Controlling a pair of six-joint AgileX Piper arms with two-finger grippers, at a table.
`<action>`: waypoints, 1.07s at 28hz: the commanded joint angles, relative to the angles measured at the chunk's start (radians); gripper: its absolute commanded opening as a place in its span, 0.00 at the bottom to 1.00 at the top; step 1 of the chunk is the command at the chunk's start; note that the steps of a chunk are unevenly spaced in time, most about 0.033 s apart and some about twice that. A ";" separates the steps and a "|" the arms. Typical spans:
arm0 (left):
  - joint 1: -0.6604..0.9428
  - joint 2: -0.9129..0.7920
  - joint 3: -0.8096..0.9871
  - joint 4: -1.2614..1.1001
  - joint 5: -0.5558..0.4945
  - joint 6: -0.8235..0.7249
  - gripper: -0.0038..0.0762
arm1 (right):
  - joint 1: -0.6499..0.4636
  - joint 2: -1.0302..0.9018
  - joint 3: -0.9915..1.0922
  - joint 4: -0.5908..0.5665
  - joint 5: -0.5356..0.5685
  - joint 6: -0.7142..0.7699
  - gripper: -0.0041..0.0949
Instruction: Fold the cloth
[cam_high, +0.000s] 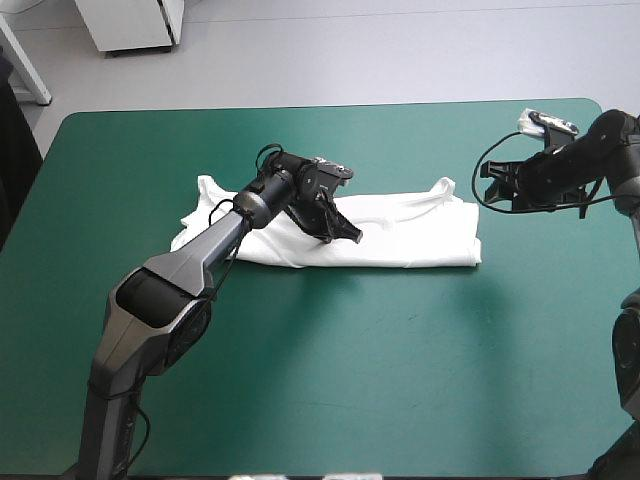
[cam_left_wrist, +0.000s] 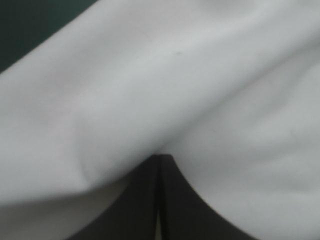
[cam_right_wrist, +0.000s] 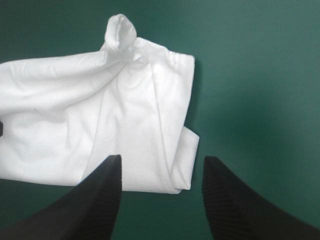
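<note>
On the table (cam_high: 350, 380), long folded T-shirt (cam_high: 410, 232)

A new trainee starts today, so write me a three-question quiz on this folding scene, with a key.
1. True or false: the right gripper is open, clear of the T-shirt.
2. Which is shut on the T-shirt? A: the left gripper. B: the right gripper. C: neither.
3. Fill in: the T-shirt lies as a long folded band on the ____ cover.

Key: 1 true; 2 C; 3 teal-green.
</note>
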 joint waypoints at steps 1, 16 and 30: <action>-0.012 -0.040 -0.021 -0.042 -0.002 -0.003 0.04 | -0.008 -0.009 0.006 0.087 -0.014 -0.061 0.66; -0.012 -0.039 -0.021 -0.040 -0.029 0.009 0.04 | 0.021 0.158 0.092 0.120 -0.024 -0.111 0.72; -0.012 -0.039 -0.021 -0.038 -0.017 0.009 0.04 | 0.161 0.200 0.105 0.117 -0.104 -0.087 0.28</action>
